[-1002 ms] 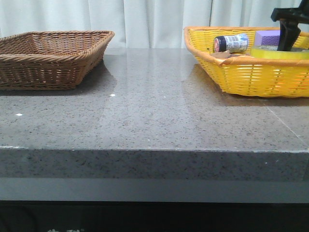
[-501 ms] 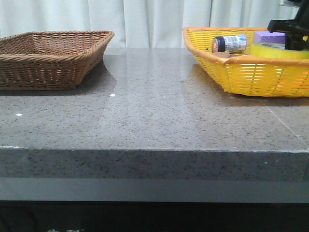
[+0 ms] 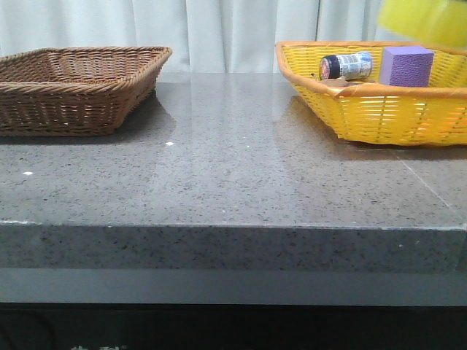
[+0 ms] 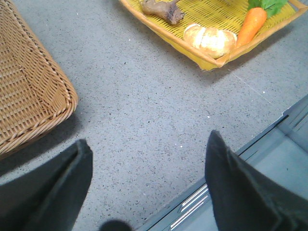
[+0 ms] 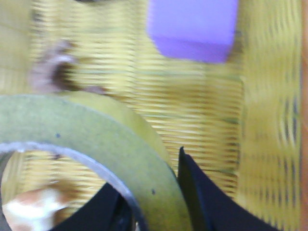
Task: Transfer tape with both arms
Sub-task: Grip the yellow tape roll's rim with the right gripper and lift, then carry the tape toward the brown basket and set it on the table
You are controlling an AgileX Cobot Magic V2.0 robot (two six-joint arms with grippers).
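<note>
The yellow tape roll point(image 3: 423, 20) hangs at the top right of the front view, lifted above the yellow basket point(image 3: 379, 113). In the right wrist view my right gripper point(image 5: 161, 202) is shut on the tape point(image 5: 91, 130), one finger inside the ring and one outside its wall. The gripper itself does not show in the front view. My left gripper point(image 4: 147, 185) is open and empty, high over the grey table point(image 4: 144, 96), between the two baskets.
A brown wicker basket point(image 3: 76, 84) stands at the back left. The yellow basket holds a purple block point(image 3: 406, 65), a black-capped jar point(image 3: 348, 65), a carrot point(image 4: 250, 26), a bread roll point(image 4: 209, 41) and a brown root point(image 4: 161, 9).
The tape has risen out of the yellow basket with my right gripper, which has left the front view at the top. The purple block now shows fully.
</note>
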